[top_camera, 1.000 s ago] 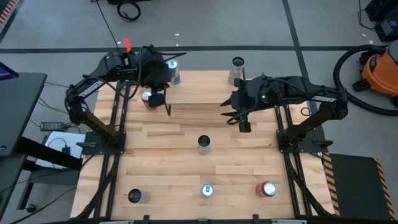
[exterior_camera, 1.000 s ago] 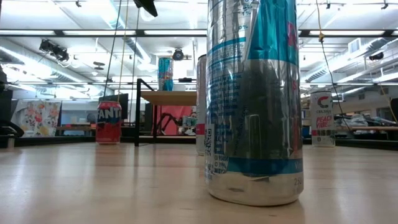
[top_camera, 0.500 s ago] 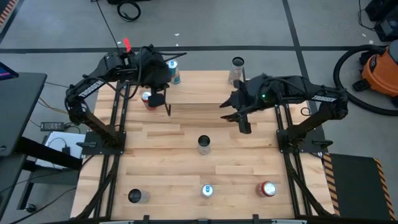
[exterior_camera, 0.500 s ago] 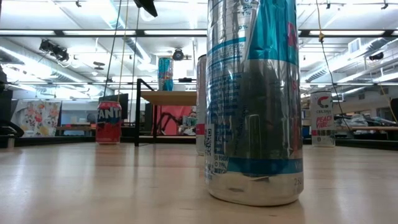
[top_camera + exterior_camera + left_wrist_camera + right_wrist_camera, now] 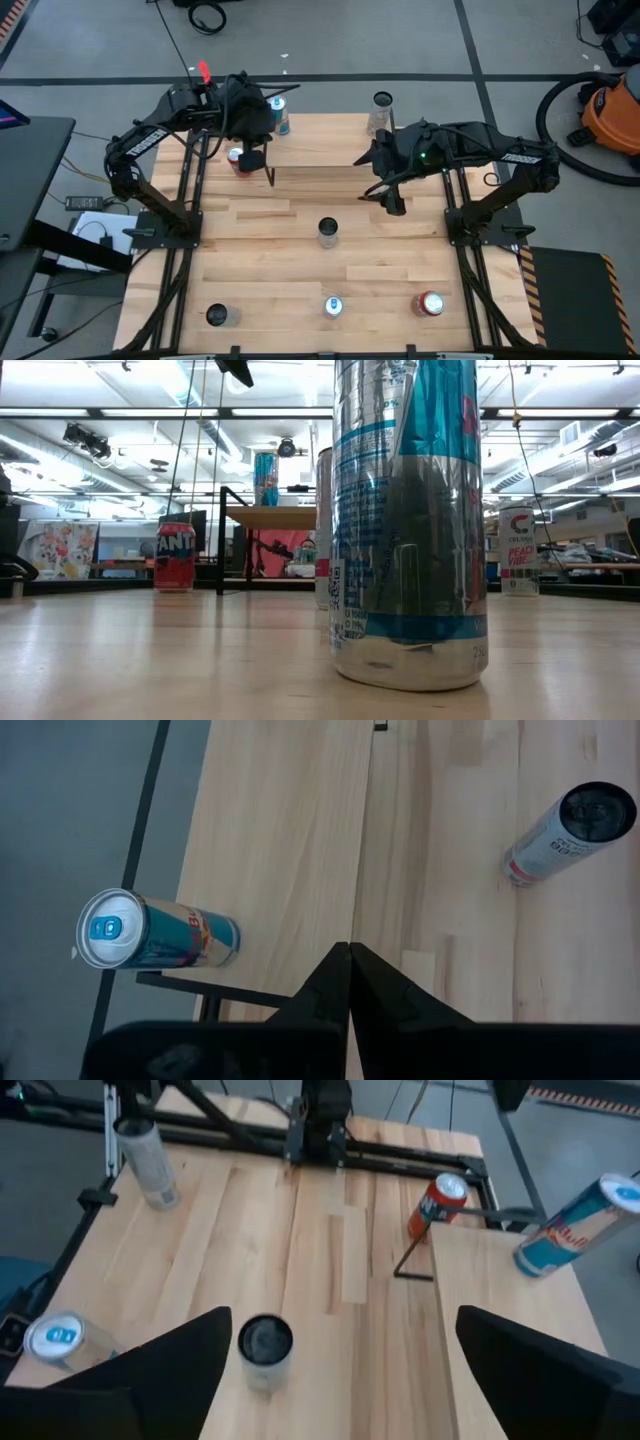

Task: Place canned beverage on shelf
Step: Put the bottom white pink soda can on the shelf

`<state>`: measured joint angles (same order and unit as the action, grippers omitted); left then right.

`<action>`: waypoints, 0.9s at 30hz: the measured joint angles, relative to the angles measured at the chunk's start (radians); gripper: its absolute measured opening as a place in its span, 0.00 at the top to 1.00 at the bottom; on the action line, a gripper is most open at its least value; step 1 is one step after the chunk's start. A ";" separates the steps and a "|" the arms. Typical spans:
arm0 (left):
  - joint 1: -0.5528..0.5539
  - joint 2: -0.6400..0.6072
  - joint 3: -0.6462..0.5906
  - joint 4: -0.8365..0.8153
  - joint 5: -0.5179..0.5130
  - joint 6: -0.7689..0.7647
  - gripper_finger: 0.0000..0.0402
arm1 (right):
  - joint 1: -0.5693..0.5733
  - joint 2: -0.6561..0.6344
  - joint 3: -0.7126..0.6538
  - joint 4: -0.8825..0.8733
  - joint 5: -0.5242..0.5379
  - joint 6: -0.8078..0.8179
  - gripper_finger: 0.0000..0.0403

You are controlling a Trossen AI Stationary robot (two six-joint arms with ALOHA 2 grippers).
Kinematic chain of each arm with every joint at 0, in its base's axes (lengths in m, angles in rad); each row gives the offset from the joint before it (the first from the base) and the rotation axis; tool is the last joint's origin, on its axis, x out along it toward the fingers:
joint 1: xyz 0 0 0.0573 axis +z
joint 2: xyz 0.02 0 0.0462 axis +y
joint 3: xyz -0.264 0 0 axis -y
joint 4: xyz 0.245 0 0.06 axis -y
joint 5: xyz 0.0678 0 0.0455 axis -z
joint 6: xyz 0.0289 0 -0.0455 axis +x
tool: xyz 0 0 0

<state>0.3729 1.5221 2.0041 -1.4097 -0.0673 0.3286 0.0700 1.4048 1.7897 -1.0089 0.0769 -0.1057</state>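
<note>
Above the bench's (image 5: 240, 240) far half, we see the right claw (image 5: 378, 178) spread wide and empty, hovering beside the low light-wood shelf on black legs (image 5: 320, 152). One blue-and-silver can (image 5: 281, 115) stands on the shelf's left end. We see the left claw (image 5: 350, 965) pressed together above that end.

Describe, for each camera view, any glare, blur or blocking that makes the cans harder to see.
Low view: the nearest can looms large right of centre and hides what stands behind it, with ceiling lights reflected on its side. Right wrist view: soft and blurred. High view: evenly lit, with bright glints on can tops.
</note>
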 joint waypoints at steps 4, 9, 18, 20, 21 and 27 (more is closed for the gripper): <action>0.000 0.000 0.000 0.013 0.000 -0.001 0.98 | 0.000 0.000 0.000 0.046 0.000 -0.002 0.04; 0.000 0.001 0.000 0.013 0.000 -0.014 0.98 | 0.000 0.000 0.000 0.177 0.000 0.095 0.05; 0.000 0.001 0.000 0.013 0.000 -0.014 0.98 | 0.000 0.000 0.000 0.373 0.005 0.131 0.04; 0.000 0.001 0.000 0.013 0.000 -0.014 0.98 | 0.000 0.000 0.000 0.401 0.006 0.130 0.05; 0.000 0.001 0.000 0.013 0.000 -0.014 0.98 | -0.002 0.000 0.000 0.409 0.008 0.128 0.05; 0.000 0.001 0.000 0.013 0.000 -0.014 0.98 | -0.007 0.000 0.000 0.408 0.030 0.054 0.04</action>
<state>0.3732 1.5230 2.0041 -1.3964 -0.0673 0.3150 0.0631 1.4048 1.7893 -0.6013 0.1065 -0.0522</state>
